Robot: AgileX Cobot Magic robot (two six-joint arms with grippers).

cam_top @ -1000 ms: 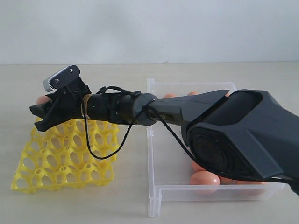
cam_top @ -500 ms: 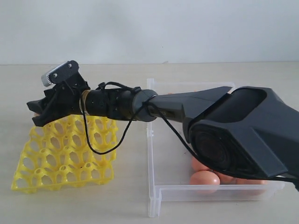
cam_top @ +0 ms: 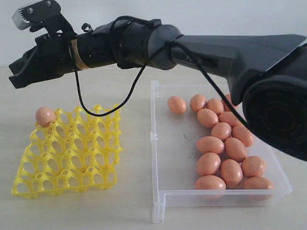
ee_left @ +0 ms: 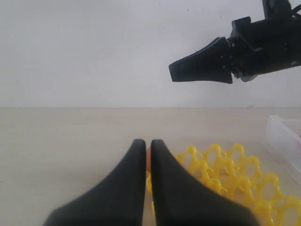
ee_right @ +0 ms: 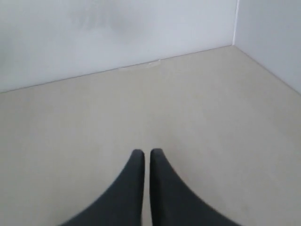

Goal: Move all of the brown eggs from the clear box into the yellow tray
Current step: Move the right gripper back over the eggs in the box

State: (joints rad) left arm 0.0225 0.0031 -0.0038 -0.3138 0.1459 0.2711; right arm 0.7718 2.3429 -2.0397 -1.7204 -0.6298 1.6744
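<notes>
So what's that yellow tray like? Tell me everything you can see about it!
The yellow tray is bright, shiny plastic. It is a square lattice you can see through, made of round cups with little pointed posts between them. It lies flat on the pale table, beside the clear box, with a gap between them. All the cups but one are empty: one brown egg sits in a far corner cup. Nothing is gripping the tray.

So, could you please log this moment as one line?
right gripper shut, empty, above yellow tray; one brown egg in it; other eggs in clear box
</notes>
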